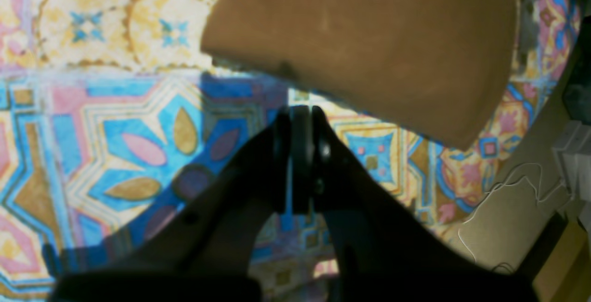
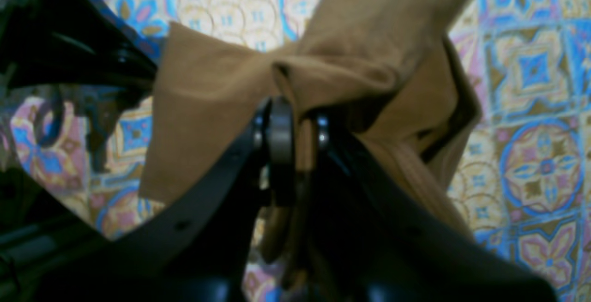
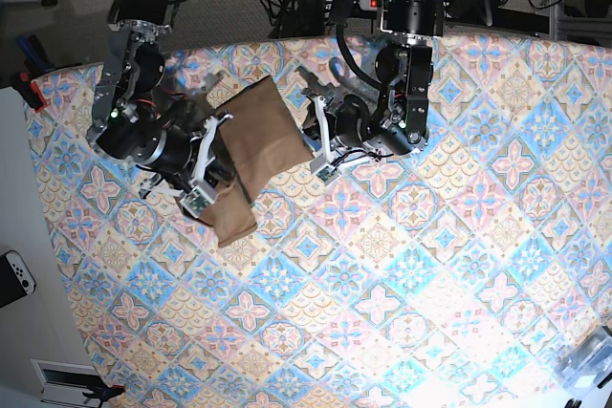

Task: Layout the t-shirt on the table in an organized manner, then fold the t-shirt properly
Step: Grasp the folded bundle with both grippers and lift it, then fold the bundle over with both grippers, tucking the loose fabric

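Note:
The tan-brown t-shirt [image 3: 256,133] lies bunched and partly folded on the patterned table [image 3: 430,265], at its back left. My right gripper [image 2: 300,129] is shut on a gathered fold of the t-shirt [image 2: 217,99], and fabric shows pinched between its pads. In the base view this right gripper [image 3: 218,179] sits at the shirt's left edge. My left gripper [image 1: 300,112] is shut with nothing in it and hovers over the table [image 1: 115,131], just short of the t-shirt's [image 1: 369,39] near edge. Seen from the base, the left gripper [image 3: 314,136] is beside the shirt's right edge.
A plain white surface [image 3: 14,198] borders the table on the left and carries a black-and-white controller [image 3: 13,276]. A clear plastic object [image 3: 588,362] sits at the front right corner. The table's edge [image 1: 508,200] shows right of the left gripper, with thin white wires.

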You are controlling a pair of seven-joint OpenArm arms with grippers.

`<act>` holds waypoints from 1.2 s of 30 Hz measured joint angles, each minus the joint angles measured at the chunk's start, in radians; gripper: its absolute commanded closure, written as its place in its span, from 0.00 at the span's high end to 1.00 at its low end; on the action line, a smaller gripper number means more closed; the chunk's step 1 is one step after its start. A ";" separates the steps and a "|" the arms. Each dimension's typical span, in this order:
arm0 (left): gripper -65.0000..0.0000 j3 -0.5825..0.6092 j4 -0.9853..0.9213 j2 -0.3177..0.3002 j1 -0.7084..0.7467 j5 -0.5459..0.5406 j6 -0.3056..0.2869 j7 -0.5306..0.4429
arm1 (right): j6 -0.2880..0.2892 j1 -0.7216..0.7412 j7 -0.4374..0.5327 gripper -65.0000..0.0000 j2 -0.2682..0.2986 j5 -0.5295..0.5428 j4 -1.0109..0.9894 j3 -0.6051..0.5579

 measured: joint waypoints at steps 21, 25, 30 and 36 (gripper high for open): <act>0.00 -0.010 0.224 -0.002 0.067 0.003 0.000 0.150 | 0.000 0.000 0.033 0.42 0.038 0.003 -0.123 -0.315; 0.00 -0.075 0.388 -0.024 0.100 -0.015 -0.004 0.216 | 0.000 0.000 0.034 0.37 0.058 0.007 -0.124 -0.370; 0.00 -0.199 0.503 -0.047 0.113 -0.013 -0.004 0.298 | 0.000 0.000 0.034 0.23 0.058 0.008 -0.124 -0.380; 0.00 -0.230 0.535 -0.045 0.103 -0.013 -0.004 0.298 | 0.000 -0.004 0.003 0.00 0.058 0.000 -0.057 -0.383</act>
